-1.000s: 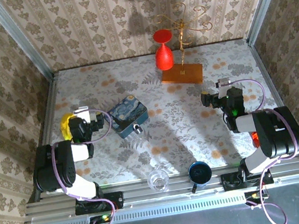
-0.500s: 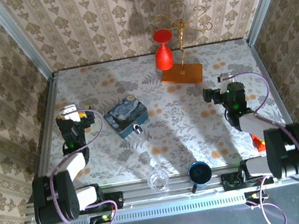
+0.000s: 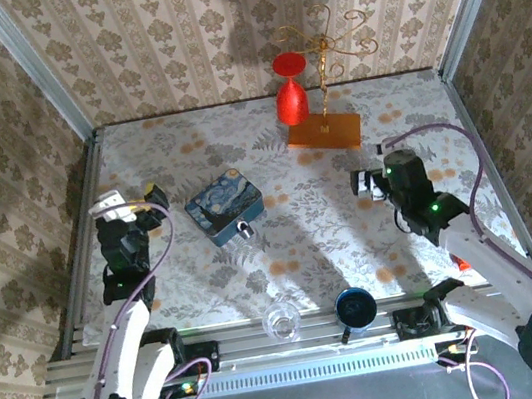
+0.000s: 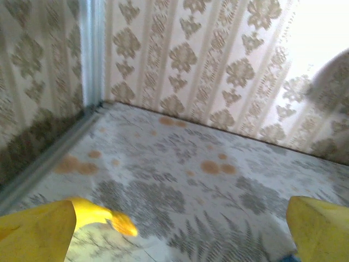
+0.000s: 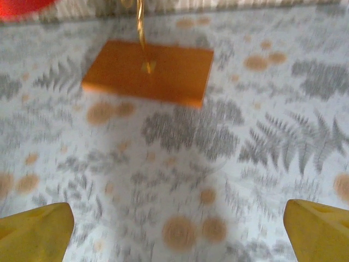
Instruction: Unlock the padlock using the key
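Nearest you, along the metal rail point(image 3: 90, 364) at the table's front edge, stand a clear glass point(image 3: 282, 321) and a dark blue cup point(image 3: 353, 307), close together between the two arm bases.

Your left gripper point(image 4: 174, 240) hangs over the left side of the table point(image 3: 332, 230), its yellow fingers point(image 4: 32, 229) spread wide with nothing between them. Just below it in the wrist view lies a small yellow thing point(image 4: 117, 221), too blurred to name.

Your right gripper point(image 5: 174, 240) is over the right side, also wide apart and holding nothing, facing the far end.

The table wears a pale cloth printed with grey ferns and orange spots.

Left of centre sits the blue swirl-painted tin point(image 3: 225, 206). The padlock point(image 3: 243, 229) is against the tin's near side, a tiny dark body with a silvery bit. You cannot tell from here whether it is fastened to the tin or only rests beside it. Both grippers are well apart from it.

Farther back, right of centre, an orange block point(image 3: 324, 131) carries a thin gold wire stand point(image 3: 323, 49) with curled arms. A red goblet point(image 3: 290, 89) hangs upside down from the stand's left side.

Beige wallpaper point(image 3: 170, 42) with striped leaf patterns closes in the back and both sides, and grey metal posts point(image 3: 27, 65) run down the corners.
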